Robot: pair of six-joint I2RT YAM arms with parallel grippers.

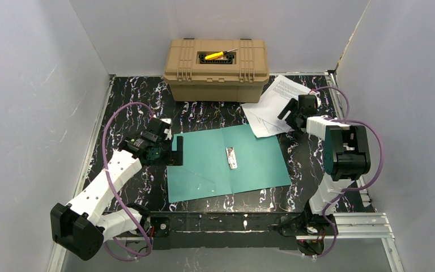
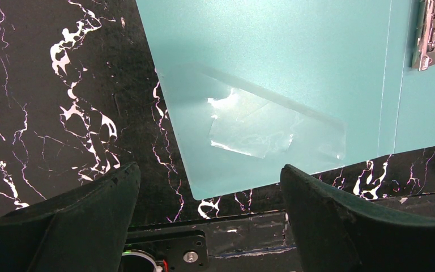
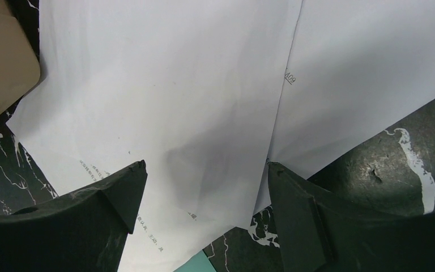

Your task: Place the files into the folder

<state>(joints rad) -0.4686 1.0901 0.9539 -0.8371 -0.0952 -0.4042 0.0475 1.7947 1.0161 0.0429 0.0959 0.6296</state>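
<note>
A teal folder [image 1: 226, 164] lies open and flat in the middle of the table, with a metal clip [image 1: 231, 157] at its spine. Two white printed sheets [image 1: 269, 105] lie overlapping at the back right, their near corner resting on the folder's far right corner. My right gripper [image 1: 288, 115] is open and hovers just over the sheets' right part. In the right wrist view the sheets [image 3: 164, 85] fill the frame between my open fingers [image 3: 207, 181]. My left gripper [image 1: 175, 148] is open and empty at the folder's left edge. The left wrist view shows the folder [image 2: 294, 62], its clear inner pocket [image 2: 255, 127] and the clip [image 2: 429, 31].
A tan toolbox [image 1: 217, 63] with a yellow tool on its lid stands at the back centre, touching the sheets' far left edge; its corner shows in the right wrist view [image 3: 0, 62]. White walls close in left, back and right. A metal rail [image 1: 340, 222] runs along the near edge.
</note>
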